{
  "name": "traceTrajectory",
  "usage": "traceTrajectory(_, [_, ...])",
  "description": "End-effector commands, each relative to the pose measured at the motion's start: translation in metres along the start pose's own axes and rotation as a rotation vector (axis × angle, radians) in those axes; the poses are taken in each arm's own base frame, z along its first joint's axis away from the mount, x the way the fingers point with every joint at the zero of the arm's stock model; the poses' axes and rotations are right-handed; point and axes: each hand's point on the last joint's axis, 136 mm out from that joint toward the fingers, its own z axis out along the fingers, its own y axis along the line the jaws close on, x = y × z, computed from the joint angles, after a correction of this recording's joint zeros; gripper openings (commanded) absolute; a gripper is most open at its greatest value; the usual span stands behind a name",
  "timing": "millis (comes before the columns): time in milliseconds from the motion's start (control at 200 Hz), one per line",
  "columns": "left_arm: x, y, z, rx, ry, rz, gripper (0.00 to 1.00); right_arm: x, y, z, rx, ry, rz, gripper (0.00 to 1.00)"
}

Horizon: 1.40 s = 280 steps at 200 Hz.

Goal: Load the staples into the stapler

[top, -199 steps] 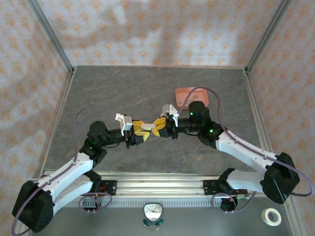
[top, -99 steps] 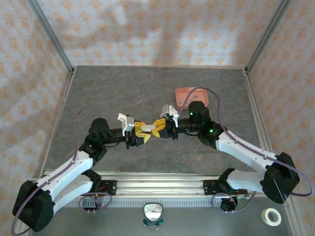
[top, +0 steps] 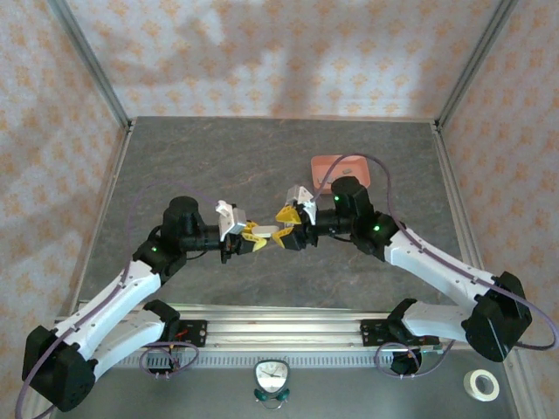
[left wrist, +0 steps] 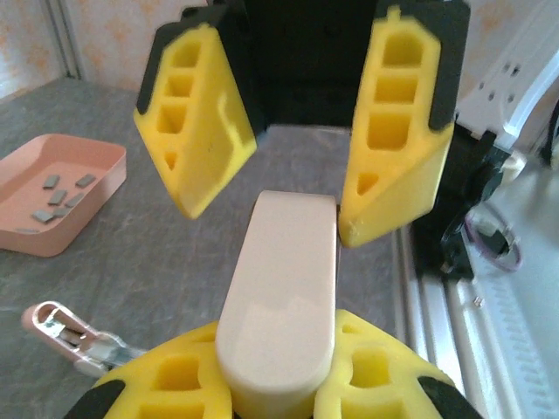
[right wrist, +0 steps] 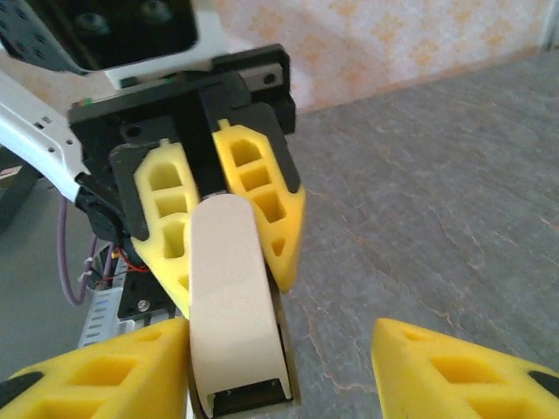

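The left hand (top: 253,236) clamps the cream stapler (left wrist: 279,297) above the bench (top: 218,157), steadying it for loading; the right hand (top: 284,229), fingers (right wrist: 454,367) apart, flanks its free end.

A salmon-pink shallow tray (top: 321,164) is sitting toward the far right of the grey stone-patterned counter (top: 218,148). A roll of white tape (top: 480,384) is lying at the near right corner, on the near side of a metal rail (top: 279,327). A small white dial (top: 272,375) is standing near the rail's middle. Orange-patterned walls (top: 262,52) are enclosing the counter.
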Motion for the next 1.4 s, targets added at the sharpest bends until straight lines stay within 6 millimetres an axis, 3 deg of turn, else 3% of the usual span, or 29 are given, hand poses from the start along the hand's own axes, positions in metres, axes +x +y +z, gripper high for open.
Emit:
traceTrajectory(0, [0.021, -0.009, -0.01, 0.015, 0.16, 0.089, 0.02, 0.004, -0.008, -0.01, 0.091, 0.12, -0.051, 0.57])
traceTrajectory(240, [0.022, -0.01, -0.015, 0.029, 0.236, 0.125, 0.01, 0.006, 0.003, 0.006, 0.051, 0.208, -0.134, 0.59])
traceTrajectory(616, [0.017, -0.005, -0.013, 0.009, 0.228, 0.104, 0.02, 0.004, 0.018, 0.027, -0.067, 0.203, -0.106, 0.59])
traceTrajectory(946, [0.02, 0.001, -0.011, -0.01, 0.247, 0.082, 0.02, 0.002, 0.021, 0.019, -0.05, 0.197, -0.097, 0.62])
traceTrajectory(1396, [0.013, 0.001, -0.009, 0.001, 0.209, 0.081, 0.02, 0.009, 0.019, 0.036, -0.099, 0.244, -0.066, 0.58])
